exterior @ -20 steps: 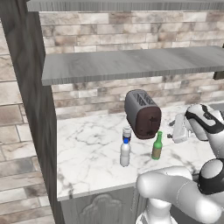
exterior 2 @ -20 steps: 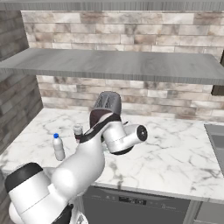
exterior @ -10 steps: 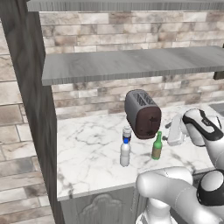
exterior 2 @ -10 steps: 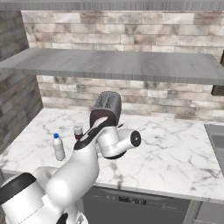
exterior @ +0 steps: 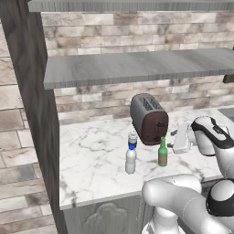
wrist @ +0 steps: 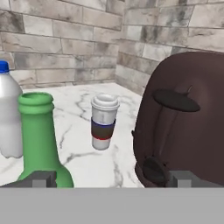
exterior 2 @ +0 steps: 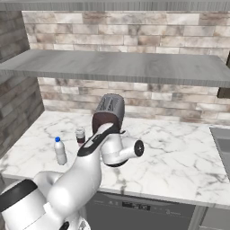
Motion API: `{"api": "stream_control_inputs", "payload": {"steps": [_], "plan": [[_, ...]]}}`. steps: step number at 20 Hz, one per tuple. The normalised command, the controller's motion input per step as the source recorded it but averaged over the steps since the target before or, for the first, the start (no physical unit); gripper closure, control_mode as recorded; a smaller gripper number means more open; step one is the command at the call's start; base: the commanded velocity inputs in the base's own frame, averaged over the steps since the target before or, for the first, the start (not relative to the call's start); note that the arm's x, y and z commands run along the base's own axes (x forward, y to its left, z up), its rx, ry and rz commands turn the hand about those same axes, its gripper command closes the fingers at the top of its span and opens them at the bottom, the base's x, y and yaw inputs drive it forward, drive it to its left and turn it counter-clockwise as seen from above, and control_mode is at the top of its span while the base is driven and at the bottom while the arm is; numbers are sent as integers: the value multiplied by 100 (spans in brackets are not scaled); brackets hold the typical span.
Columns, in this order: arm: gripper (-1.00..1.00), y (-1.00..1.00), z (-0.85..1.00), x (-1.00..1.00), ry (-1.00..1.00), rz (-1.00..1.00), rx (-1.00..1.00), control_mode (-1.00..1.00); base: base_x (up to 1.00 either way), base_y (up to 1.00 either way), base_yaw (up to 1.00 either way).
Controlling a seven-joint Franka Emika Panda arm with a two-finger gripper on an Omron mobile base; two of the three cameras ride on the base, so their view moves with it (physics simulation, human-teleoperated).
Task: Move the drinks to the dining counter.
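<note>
Closing in on the first pick, by my reading: the gripper point(wrist: 112, 178) stands released with its jaws spread wide, nothing between them, one fingertip point(wrist: 43, 178) just in front of the green bottle point(wrist: 40, 144) and the other before the toaster point(wrist: 183, 122). In the hand view the bottle sits at about 8 o'clock, the cup point(wrist: 104, 121) near the centre, the water bottle point(wrist: 8, 116) at 9 o'clock and the toaster at 3 o'clock. The next move, I judge, calls for shifting the hand toward 9 o'clock so that the green bottle's neck falls between the fingers, then pressing in without brushing the toaster, which is just beside it; a knock could tip the slim bottle. In the left base view the gripper point(exterior: 176, 140) hangs level over the worktop point(exterior: 91, 160), just at 3 o'clock of the green bottle point(exterior: 162, 152), with the toaster point(exterior: 149, 118) behind at 11 o'clock. The wrist bends back toward the base and the forearm sweeps low across the front edge. The water bottle point(exterior: 131, 159) and cup point(exterior: 132, 138) stand together at 9 o'clock of the green one. None of the drinks has left this worktop.
</note>
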Motion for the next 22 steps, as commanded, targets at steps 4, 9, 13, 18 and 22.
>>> {"api": "stream_control_inputs", "payload": {"steps": [4, 9, 13, 18, 22], "plan": [[-100, 0, 0, -27, 0, 0, 8, -100, 0, 0, 0], [-100, 0, 0, -27, 0, 0, 7, -100, 0, 0, 0], [-100, 0, 0, -2, 0, 0, 8, -100, 0, 0, 0], [-100, 0, 0, 0, 0, 0, 9, -100, 0, 0, 0], [-100, 1, 0, 0, 0, 0, 7, -100, 0, 0, 0]]}}
